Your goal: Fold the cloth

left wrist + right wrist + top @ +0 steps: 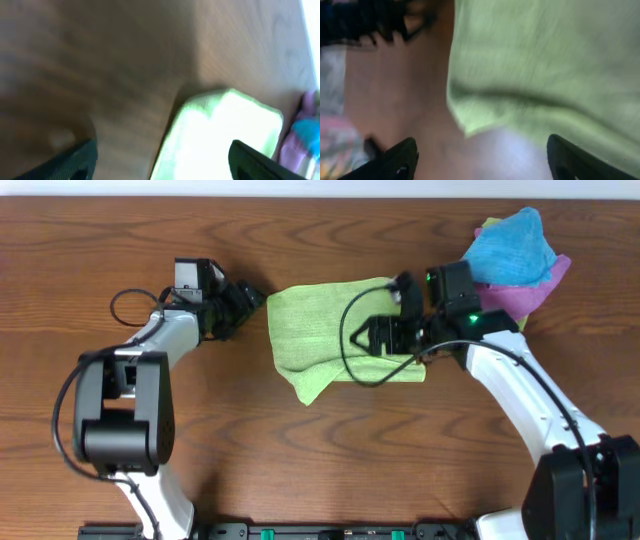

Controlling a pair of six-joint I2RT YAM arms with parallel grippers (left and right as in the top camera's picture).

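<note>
Left gripper (164,162): jaws wide apart, empty; cloth (220,135) ahead of the tips, glare-washed and blurred
Right gripper (481,159): jaws wide apart, empty; cloth beyond the tips, smeared, cut off

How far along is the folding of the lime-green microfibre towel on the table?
Done: the lime-green microfibre towel lies doubled into a rough rectangle, one corner poking out on the near side. In hand: nothing; the left gripper stands open beside its left edge, the right gripper open over its right part. Left: probably tidying that corner, maybe another fold.
</note>
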